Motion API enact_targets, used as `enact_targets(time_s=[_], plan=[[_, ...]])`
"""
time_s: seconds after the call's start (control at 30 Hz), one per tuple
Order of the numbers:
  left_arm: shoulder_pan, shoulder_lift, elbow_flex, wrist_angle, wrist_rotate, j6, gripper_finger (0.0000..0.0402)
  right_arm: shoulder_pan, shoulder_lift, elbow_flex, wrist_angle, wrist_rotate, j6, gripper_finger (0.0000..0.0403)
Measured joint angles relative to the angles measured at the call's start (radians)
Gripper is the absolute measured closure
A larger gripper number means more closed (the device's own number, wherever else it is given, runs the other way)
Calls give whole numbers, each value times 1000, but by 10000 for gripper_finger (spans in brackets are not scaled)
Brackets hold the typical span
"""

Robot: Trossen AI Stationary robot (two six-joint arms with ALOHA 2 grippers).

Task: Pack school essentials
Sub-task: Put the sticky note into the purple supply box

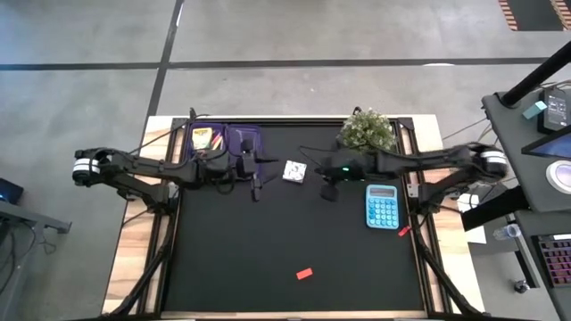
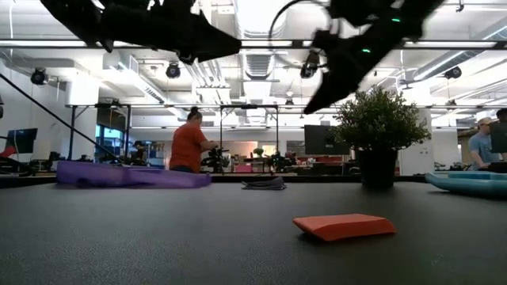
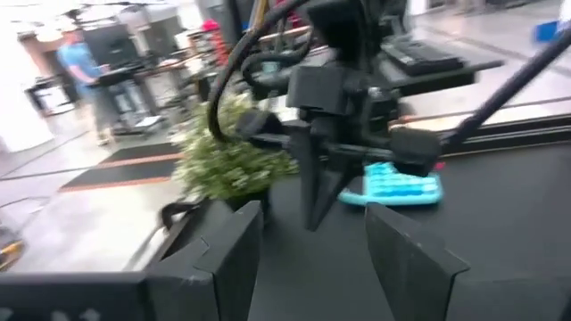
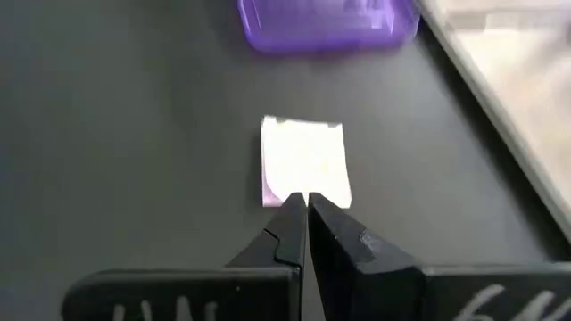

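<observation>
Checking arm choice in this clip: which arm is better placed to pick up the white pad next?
Probably the right. Its tool, closed, points straight at the white pad, just short of it. The left tool, open, hangs by the purple case, and aims past the pad.

Light: even overhead ceiling strips, bright room | Shadows: faint on black table (image 1: 268, 232) | Glare: white pad (image 4: 303, 160) washed out just ahead of right gripper (image 4: 308, 209) | Blur: left wrist view smeared throughout
</observation>
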Motion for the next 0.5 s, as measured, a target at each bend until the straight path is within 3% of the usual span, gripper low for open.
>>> enact_targets(time_s=[0.2,0.5], plan=[[-12,44,1,18,32,-110,219,4,-218,-272,340,-78,-110,394],[-10,368,101,77,31,-331,219,19,-443,-435,553,-105,-192,394]])
